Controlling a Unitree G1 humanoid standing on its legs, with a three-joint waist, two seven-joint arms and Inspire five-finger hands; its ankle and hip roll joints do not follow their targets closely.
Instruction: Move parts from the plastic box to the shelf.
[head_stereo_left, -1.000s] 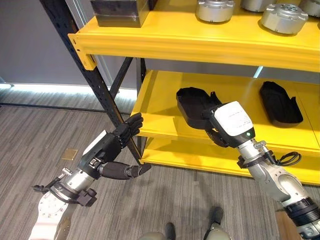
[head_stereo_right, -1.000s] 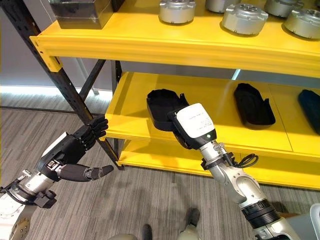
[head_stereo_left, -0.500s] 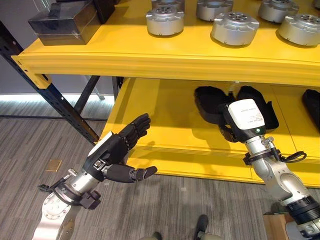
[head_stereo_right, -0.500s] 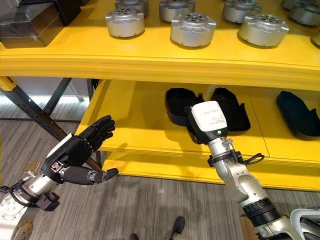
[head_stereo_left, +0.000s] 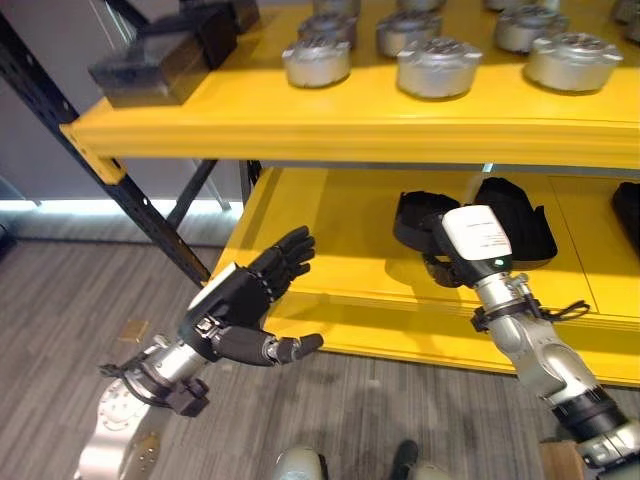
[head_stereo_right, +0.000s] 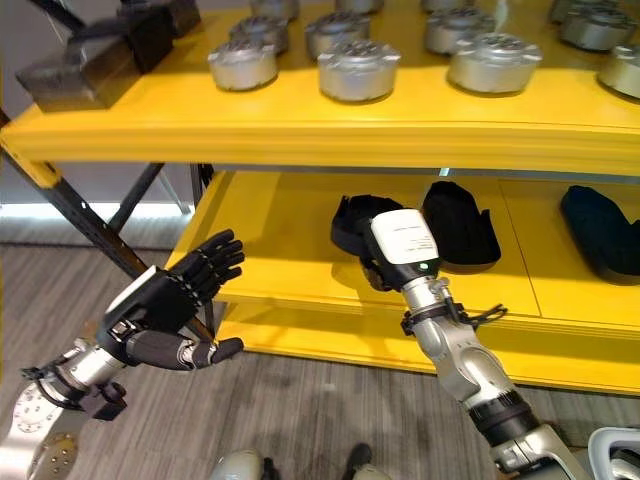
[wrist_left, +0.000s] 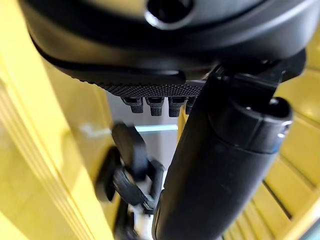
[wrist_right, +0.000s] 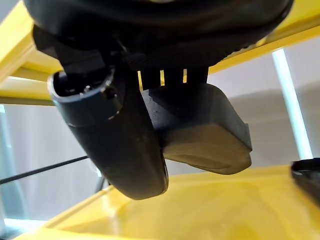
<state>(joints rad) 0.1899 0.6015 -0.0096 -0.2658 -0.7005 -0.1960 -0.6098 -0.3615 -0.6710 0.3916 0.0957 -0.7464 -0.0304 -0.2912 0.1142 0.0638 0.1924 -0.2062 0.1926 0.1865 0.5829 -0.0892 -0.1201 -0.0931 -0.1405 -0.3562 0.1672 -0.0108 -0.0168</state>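
Your right hand (head_stereo_right: 400, 245) is over the lower shelf (head_stereo_right: 290, 265), and its wrist view shows thumb and fingers curled round a black part (wrist_right: 200, 127) — a moulded, shell-like piece with rounded edges. In the head views that part (head_stereo_right: 350, 222) sits at the hand, low above the shelf board, just beside a second black part (head_stereo_right: 460, 225) that already lies there; whether yours touches the board I cannot tell. Judging by its look it is stiff, light plastic: it should not sag or crush, but the smooth skin could slide in a loose grip, so keep hold across the thick edge where your thumb now bears. Set it flat before you let go, apart from its neighbour.

Your left hand (head_stereo_left: 245, 300) hangs free in front of the shelf's edge, fingers spread straight, holding nothing.

As for what the shelves hold: a third dark part (head_stereo_right: 600, 235) lies further right on the lower shelf, and the upper shelf (head_stereo_left: 300, 125) carries a row of round metal parts (head_stereo_left: 438, 65) and dark blocks (head_stereo_left: 150, 72) at its left end.
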